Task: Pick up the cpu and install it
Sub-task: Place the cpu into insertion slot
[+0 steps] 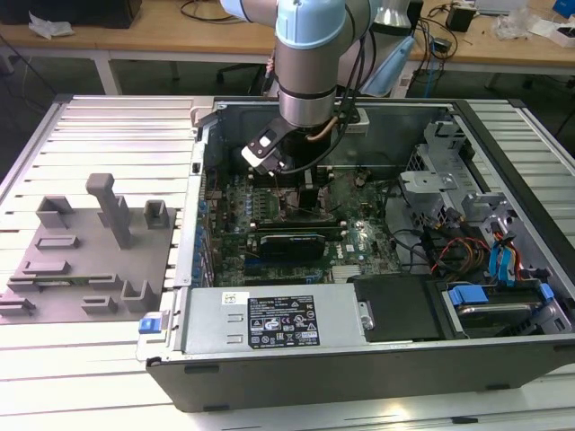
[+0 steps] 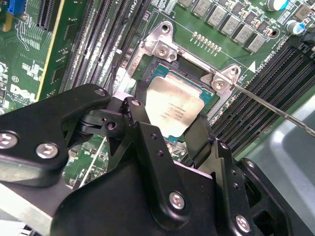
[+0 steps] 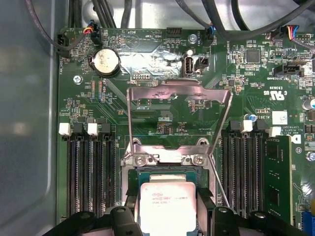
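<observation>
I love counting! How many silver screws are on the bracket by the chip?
2: one screw and another, at the bracket's ends beside the cpu. The gripper may hide more.

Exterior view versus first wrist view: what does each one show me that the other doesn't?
Exterior view: the arm reaching down into the open case, a grey fixture plate on the exterior view's left, and the power supply along the case's near side.

First wrist view: the gripper holding the cpu at its socket, the raised latch frame, a coin battery, and memory slots on both sides.

Both: the green motherboard.
</observation>
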`<state>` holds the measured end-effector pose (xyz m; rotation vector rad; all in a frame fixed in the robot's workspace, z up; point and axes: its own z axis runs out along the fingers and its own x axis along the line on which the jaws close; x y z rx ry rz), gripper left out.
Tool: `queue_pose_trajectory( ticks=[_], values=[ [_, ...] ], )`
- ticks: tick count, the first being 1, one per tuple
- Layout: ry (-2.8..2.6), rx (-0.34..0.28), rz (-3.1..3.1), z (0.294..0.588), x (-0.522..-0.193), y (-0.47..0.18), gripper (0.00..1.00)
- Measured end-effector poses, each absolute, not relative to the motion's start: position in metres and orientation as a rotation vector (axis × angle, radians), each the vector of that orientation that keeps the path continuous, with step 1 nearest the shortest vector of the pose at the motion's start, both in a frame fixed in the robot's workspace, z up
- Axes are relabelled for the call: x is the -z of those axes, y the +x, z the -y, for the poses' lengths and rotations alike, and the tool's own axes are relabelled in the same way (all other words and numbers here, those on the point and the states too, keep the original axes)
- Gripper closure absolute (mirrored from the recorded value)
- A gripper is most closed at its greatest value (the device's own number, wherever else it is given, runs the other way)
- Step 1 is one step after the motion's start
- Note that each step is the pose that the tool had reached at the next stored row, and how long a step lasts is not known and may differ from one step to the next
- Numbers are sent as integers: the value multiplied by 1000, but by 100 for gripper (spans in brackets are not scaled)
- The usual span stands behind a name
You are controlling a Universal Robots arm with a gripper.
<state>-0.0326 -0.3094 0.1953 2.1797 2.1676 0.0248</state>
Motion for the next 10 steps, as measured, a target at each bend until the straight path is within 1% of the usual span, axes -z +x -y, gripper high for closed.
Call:
queue_pose_trajectory(
  ticks=[10],
  values=[
    [2180, -25, -2168, 309, -195, -33, 45]
  ],
)
